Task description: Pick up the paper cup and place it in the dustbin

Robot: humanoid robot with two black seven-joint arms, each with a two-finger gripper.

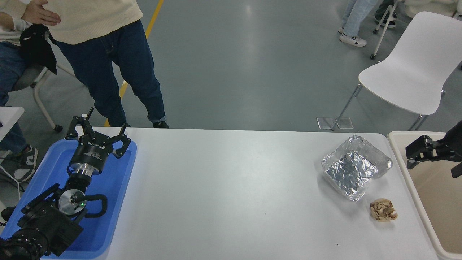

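- Nearest, the crumpled brown paper ball (383, 210) lies on the white table (231, 195), and the beige plastic dustbin (400, 159) shows only bare wall.
- No paper cup in sight; likely dropped in, so pulling clear comes next.
- Left gripper (98, 131), fingers spread, rests over the shallow blue plastic tray (115, 180).
- Crinkled silver foil tray (352, 171) sits empty.
- Right gripper (415, 153) hovers at the bin's rim, holding nothing; spread or closed, I cannot tell.
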